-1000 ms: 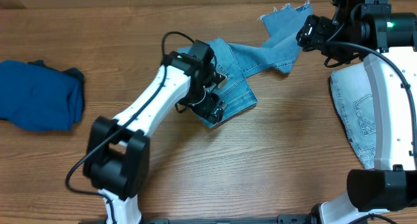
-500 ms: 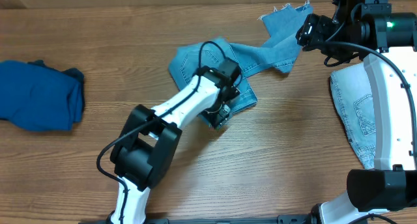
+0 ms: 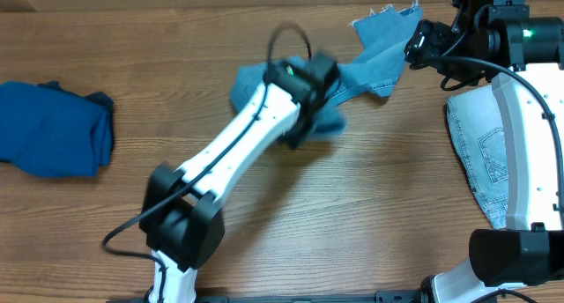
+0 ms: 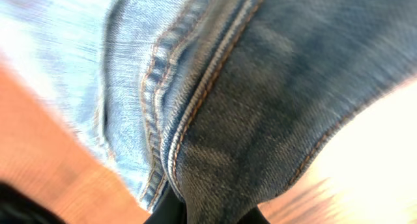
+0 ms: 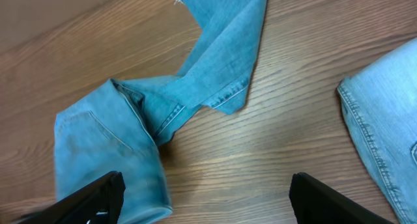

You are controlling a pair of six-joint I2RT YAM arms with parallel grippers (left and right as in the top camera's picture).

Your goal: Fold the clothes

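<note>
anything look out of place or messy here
The jeans are askew: one leg trails crookedly toward the far edge, its frayed hem unfolded. The dark blue garment lies folded at the left.

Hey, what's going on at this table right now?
The left hand is clamped on the mid-blue denim jeans in the middle. The right hand hangs open by the jeans' frayed leg, holding nothing. A pale light-wash denim piece lies to the right and a plain dark blue garment far left, neither in a hand.
</note>
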